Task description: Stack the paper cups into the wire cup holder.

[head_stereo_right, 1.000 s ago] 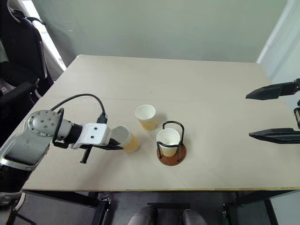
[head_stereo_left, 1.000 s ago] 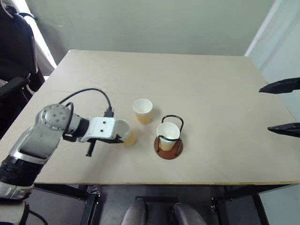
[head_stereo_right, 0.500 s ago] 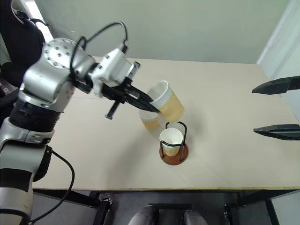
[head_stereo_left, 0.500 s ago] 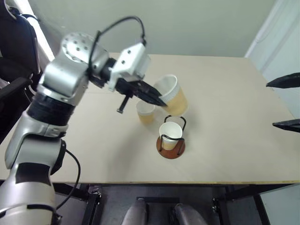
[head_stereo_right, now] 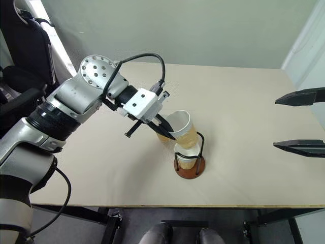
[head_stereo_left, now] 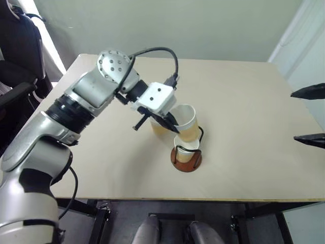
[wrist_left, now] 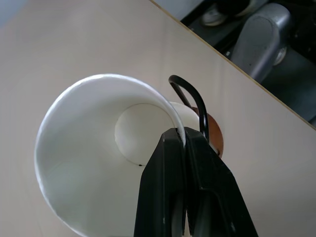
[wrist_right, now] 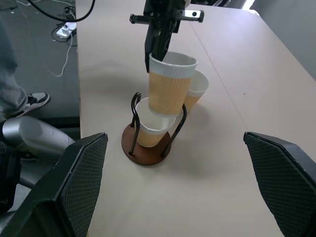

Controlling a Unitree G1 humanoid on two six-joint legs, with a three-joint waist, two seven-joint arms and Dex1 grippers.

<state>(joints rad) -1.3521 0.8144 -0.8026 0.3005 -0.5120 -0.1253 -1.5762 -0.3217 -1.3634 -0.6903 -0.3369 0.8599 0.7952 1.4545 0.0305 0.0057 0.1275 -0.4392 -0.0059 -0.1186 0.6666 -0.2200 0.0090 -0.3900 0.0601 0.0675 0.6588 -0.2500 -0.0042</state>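
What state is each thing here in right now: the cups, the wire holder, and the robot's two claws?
Held cup: pinched by its rim, tilted, its base entering the cup in the holder.
Cup in holder: upright, seated between the wires.
Third cup: upright on the table, behind the held cup.
Holder: upright, one cup seated.
Left gripper: shut on the held cup's rim.
Right gripper: open, holding nothing.

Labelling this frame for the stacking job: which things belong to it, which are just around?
Job:
held cup, pinched at its rim by left gripper
cup in holder
cup on table
wire cup holder

Just around:
table
black chair
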